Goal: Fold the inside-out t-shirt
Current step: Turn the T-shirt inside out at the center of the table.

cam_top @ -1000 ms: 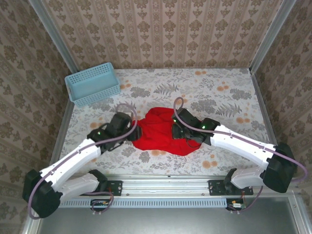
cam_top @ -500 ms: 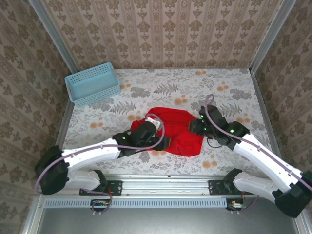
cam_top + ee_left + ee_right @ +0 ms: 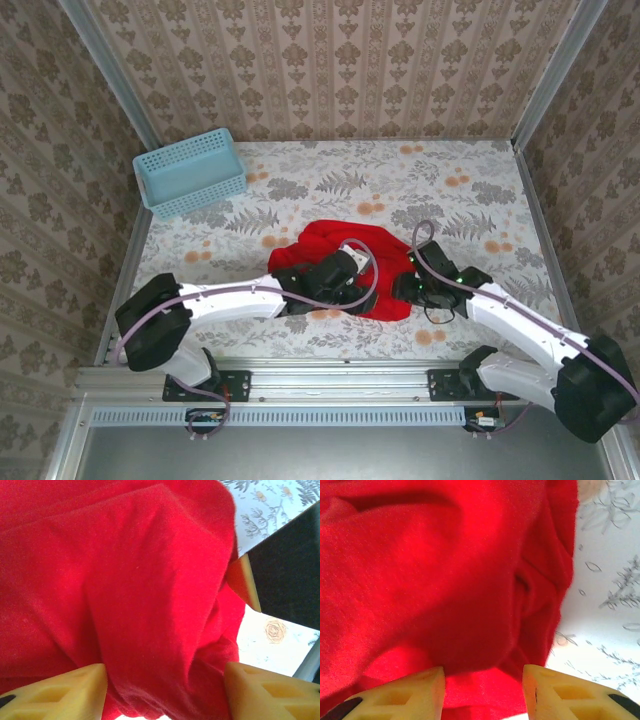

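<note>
Floral-patterned table [image 3: 470, 190]: bears the inside-out t-shirt [image 3: 335, 242], crumpled, toward six o'clock. Left gripper [image 3: 165, 680]: at the shirt's six o'clock, jaws parted astride a thick fold; hold cannot be told. Right gripper [image 3: 482, 672]: four o'clock hem, jaws parted. Advice: spread flat first, pinching single layers.

Scanning for lettering now: nothing readable on the t-shirt [image 3: 320, 240], nothing on the basket [image 3: 190, 172]. No label, brand, number or sign can be made out anywhere in these views.
</note>
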Robot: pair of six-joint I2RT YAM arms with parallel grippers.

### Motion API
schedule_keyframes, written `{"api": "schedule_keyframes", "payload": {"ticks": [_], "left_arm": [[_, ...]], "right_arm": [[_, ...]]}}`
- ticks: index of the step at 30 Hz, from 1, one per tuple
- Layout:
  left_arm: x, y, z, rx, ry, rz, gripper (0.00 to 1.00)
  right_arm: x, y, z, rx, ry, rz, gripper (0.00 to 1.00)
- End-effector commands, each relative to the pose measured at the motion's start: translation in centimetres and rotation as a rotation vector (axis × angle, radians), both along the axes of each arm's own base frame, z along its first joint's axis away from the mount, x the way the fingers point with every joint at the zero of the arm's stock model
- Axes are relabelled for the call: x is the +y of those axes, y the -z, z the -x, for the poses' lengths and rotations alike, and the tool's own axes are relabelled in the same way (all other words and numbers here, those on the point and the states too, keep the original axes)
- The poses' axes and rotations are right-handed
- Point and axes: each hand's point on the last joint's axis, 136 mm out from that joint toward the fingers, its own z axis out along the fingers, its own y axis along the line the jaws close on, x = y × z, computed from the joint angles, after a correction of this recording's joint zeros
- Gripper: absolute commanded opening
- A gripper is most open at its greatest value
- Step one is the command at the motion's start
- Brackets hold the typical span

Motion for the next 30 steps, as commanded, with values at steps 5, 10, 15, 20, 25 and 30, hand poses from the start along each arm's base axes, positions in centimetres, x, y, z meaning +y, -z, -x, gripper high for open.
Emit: {"api": "schedule_keyframes", "payload": {"ticks": [5, 10, 15, 20, 25, 30], "left_arm": [[0.0, 0.7, -0.5, 0.011, -0.001, -0.01, 0.43], [0.2, 1.3, -0.1, 0.021, 0.011, -0.018, 0.34], [0.6, 1.6, -0.3, 0.023, -0.003, -0.026, 0.26], [0.9, 1.7, -1.0, 0.029, -0.026, -0.013, 0.17], [0.9, 1.7, -1.3, 0.035, -0.026, -0.008, 0.13], [0.9, 1.6, -1.3, 0.035, -0.021, -0.007, 0.11]], "right_arm": [[2.9, -3.4, -5.4, -0.144, -0.06, -0.029, 0.39], [3.9, -4.1, -7.3, -0.156, -0.087, -0.009, 0.34], [3.6, -4.3, -7.0, -0.152, -0.097, 0.001, 0.28], [3.0, -3.3, -4.9, -0.138, -0.112, -0.017, 0.27], [3.5, -2.0, -4.0, -0.109, -0.112, -0.071, 0.17], [3.1, -2.9, -4.9, -0.126, -0.099, -0.028, 0.09]]}}
